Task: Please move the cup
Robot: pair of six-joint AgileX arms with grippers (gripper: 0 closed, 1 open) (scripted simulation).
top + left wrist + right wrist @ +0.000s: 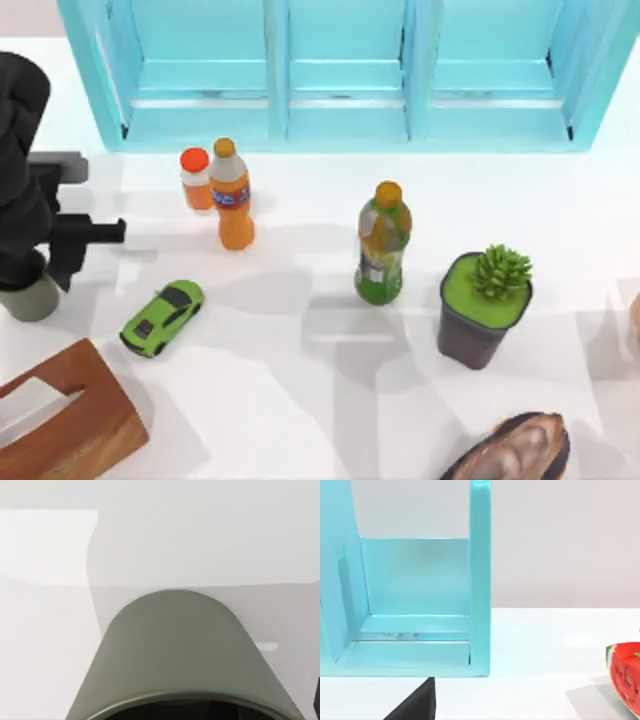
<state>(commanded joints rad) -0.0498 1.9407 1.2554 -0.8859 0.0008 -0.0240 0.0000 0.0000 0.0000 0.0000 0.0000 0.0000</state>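
Observation:
The cup [32,300] is a small grey-green cylinder standing at the table's far left edge. My left arm's black body covers most of it from above. My left gripper [40,272] hangs right over the cup. In the left wrist view the cup [175,655] is very close, with its matte wall and dark rim at the near edge.
An orange soda bottle [232,200] and a small orange-capped bottle [196,180] stand behind a green toy car [162,317]. A green bottle [383,245] and potted succulent [485,305] are at the right. A wooden box [65,420] lies front left, and a cyan shelf [340,70] lines the back.

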